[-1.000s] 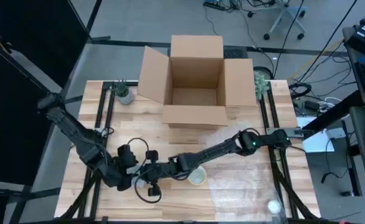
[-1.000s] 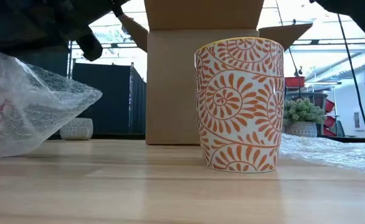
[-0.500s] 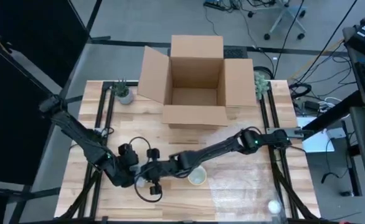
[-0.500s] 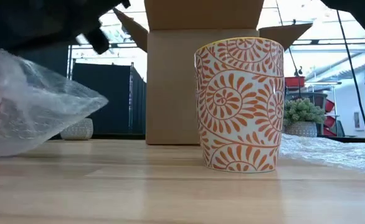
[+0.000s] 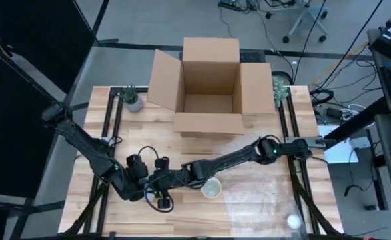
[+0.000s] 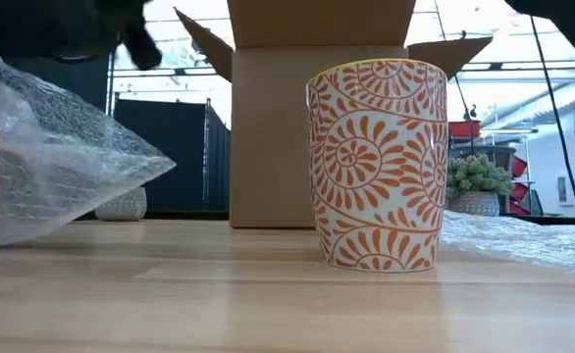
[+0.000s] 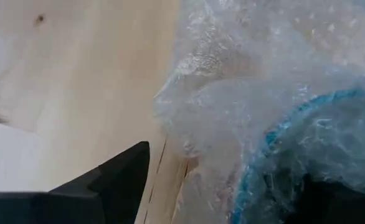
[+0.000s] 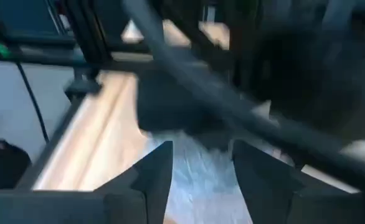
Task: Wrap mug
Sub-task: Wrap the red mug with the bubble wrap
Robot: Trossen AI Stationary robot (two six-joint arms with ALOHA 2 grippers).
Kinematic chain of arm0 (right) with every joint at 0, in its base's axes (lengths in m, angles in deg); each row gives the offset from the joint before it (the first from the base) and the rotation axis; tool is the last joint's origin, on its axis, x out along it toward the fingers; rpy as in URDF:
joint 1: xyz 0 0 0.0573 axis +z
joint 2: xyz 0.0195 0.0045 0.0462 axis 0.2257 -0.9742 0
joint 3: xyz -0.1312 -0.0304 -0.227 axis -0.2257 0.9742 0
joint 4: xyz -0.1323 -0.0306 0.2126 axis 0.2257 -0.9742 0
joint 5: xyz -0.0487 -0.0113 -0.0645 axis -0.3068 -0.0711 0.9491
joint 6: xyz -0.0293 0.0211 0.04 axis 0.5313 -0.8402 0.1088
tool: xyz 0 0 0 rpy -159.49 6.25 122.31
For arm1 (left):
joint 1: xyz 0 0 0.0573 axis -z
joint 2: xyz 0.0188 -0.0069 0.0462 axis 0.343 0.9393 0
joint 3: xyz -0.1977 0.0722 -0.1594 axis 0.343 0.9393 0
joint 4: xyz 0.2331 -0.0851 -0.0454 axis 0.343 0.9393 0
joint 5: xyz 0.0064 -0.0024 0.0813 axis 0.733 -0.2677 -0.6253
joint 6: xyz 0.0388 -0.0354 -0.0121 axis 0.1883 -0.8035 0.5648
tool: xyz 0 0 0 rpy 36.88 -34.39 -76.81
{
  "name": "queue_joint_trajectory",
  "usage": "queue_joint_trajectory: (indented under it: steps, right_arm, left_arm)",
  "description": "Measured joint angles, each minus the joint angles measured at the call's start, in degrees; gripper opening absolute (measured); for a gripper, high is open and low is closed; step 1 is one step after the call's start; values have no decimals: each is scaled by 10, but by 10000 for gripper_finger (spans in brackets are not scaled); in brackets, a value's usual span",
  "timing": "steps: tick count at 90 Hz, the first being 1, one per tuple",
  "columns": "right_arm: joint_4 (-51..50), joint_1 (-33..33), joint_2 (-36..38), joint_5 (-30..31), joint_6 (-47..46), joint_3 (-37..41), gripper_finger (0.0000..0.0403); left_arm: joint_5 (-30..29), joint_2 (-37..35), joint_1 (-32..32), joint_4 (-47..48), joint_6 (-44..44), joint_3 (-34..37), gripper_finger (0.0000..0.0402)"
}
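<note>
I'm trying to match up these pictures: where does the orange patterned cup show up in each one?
High view: orange patterned cup near the table's front, seen from above as a pale round rim.
Low view: centre-right, upright.
Left wrist view: not in it.
Right wrist view: not in it.
Shared landmark: cardboard box behind it.

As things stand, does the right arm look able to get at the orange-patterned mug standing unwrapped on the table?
Probably yes. The orange-patterned mug stands upright just beside the right arm's forearm, with bare table around it. The right gripper is further over at the bubble wrap, so it would have to pull back.

Robotics lab — framed wooden bench (image 5: 262, 180), loose cables (image 5: 329, 47), office chair (image 5: 307, 17)
</note>
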Motion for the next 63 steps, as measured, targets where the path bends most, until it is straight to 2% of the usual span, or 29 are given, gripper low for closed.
queue_joint_trajectory:
  steps: [24,54,63]
  right_arm:
    - [4,-6,-21,1,-14,-2,157]
    - [0,-7,-20,1,-13,-2,157]
    - [0,-7,-20,2,-13,-2,157]
  left_arm:
    - [12,-2,0,27,25,-41,270]
    - [11,-37,2,166,27,-135,270]
    - [8,-50,5,173,23,-151,270]
